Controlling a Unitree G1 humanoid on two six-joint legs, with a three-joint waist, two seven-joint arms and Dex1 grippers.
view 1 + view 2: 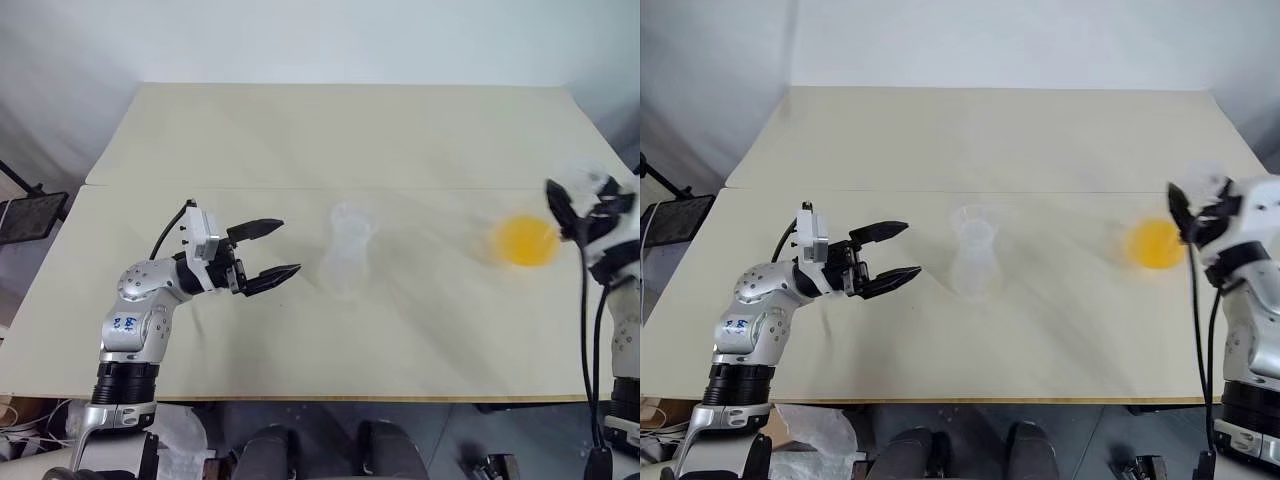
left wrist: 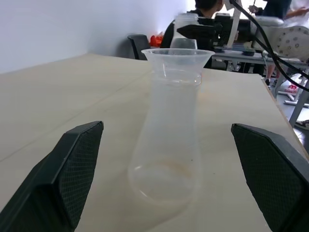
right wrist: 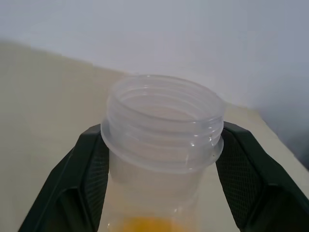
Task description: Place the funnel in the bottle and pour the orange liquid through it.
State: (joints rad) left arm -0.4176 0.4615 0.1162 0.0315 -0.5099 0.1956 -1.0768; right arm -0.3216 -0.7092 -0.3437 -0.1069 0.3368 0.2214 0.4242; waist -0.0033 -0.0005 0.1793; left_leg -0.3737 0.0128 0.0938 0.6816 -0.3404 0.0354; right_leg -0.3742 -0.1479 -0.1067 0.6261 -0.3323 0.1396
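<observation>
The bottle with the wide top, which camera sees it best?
The left wrist view: the bottle stands upright and close, between the open left gripper's fingers, its flared top clear. The two eye views show it from above, small and faint, on the table.

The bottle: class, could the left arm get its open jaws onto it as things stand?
Probably yes: the left gripper faces the bottle with jaws open, and only bare table lies between them.
</observation>
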